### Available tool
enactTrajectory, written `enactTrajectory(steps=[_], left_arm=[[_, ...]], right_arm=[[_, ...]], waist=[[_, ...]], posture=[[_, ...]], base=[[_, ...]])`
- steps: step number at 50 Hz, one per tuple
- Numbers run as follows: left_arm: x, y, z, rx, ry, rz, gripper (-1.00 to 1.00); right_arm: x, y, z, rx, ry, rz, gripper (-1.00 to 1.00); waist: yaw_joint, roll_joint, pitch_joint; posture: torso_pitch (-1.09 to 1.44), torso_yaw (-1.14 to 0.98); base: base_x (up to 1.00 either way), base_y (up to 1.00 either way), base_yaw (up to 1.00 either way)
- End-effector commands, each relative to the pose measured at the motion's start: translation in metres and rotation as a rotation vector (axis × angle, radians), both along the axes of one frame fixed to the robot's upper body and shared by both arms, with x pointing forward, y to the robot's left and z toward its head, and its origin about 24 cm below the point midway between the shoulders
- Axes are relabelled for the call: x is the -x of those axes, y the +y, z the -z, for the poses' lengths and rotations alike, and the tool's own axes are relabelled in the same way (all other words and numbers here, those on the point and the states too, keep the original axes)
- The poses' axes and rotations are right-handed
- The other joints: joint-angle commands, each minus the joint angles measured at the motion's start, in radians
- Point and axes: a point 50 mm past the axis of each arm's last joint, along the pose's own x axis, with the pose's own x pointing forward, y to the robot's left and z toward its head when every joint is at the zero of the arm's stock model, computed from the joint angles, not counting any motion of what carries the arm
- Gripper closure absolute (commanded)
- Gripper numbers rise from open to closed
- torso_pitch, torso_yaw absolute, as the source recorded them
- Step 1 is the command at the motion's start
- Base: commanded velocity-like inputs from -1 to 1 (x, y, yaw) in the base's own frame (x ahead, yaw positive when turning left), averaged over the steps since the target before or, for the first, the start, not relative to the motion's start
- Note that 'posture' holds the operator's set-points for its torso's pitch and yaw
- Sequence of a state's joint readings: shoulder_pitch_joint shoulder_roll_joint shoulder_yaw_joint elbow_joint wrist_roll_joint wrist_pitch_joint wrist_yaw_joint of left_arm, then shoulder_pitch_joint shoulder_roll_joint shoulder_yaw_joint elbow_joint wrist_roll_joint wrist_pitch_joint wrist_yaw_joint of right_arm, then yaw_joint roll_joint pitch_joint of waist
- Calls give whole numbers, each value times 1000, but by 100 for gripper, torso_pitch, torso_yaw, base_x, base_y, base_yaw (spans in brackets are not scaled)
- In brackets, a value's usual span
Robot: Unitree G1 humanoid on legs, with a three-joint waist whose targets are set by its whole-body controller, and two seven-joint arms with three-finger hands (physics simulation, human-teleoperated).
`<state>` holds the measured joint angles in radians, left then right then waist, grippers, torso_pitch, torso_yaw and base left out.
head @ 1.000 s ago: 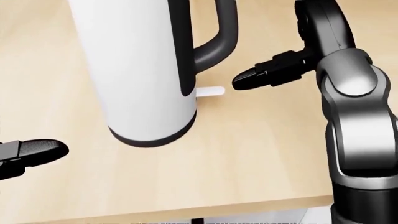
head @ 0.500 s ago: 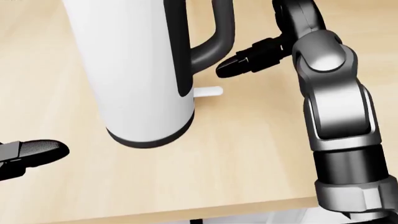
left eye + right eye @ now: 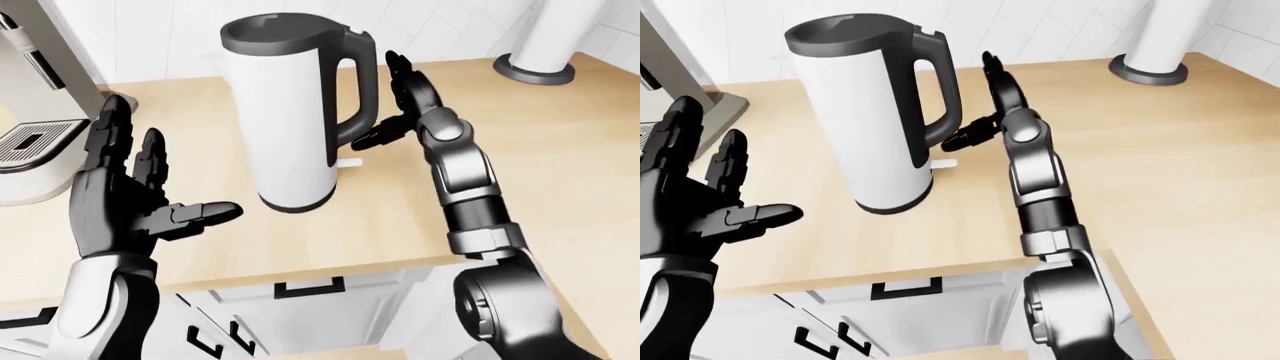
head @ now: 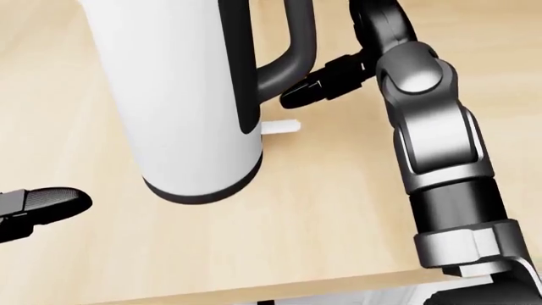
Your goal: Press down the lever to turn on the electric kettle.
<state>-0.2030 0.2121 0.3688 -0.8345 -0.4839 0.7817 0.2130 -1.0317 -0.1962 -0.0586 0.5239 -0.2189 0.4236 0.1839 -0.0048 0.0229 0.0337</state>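
Observation:
A tall white electric kettle [image 3: 285, 112] with a dark handle [image 3: 358, 90] stands on the wooden counter [image 3: 400, 210]. Its small white lever [image 4: 282, 127] sticks out to the right at the base of the handle. My right hand [image 3: 395, 105] is open, fingers spread, just right of the handle; its thumb [image 4: 309, 89] points left a little above the lever, apart from it. My left hand [image 3: 130, 199] is open and empty, held up to the left of the kettle and nearer the counter's edge.
A coffee machine [image 3: 35, 120] stands at the left in the left-eye view. A white appliance with a dark round base [image 3: 540, 52] stands at the top right. White cabinets with dark handles [image 3: 300, 289] lie below the counter's edge.
My right hand has moved left and up in the head view, its thumb now close beside the kettle's handle above the lever. The left hand has barely moved.

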Motion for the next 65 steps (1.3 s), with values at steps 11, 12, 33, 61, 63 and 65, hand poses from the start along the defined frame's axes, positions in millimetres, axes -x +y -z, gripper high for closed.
enactTrajectory(steps=[11,12,33,61,63,65], left_arm=[[5,0,-12,-15,-77,-2,-100],[5,0,-12,-14,-76,-2,-100],[5,1,-10,-14,-74,-3,-100],[6,2,-11,-8,-77,-3,-100],[6,2,-11,-8,-77,-3,-100],[6,2,-11,-8,-77,-3,-100]], right_arm=[[3,5,-14,-15,-99,-19,-100],[2,5,-12,-16,-96,-19,-100],[-15,6,-1,-2,-50,-23,-100],[-24,8,12,84,11,-7,-100],[-24,8,14,92,16,-4,-100],[-24,8,15,91,19,-7,-100]], waist=[[0,2,-25],[0,2,-25],[-2,5,-28],[-1,8,-30],[0,7,-31],[0,7,-31]], posture=[[0,0],[0,0],[0,0],[0,0],[0,0],[0,0]], base=[[0,0,0],[0,0,0],[0,0,0],[0,0,0],[0,0,0],[0,0,0]])
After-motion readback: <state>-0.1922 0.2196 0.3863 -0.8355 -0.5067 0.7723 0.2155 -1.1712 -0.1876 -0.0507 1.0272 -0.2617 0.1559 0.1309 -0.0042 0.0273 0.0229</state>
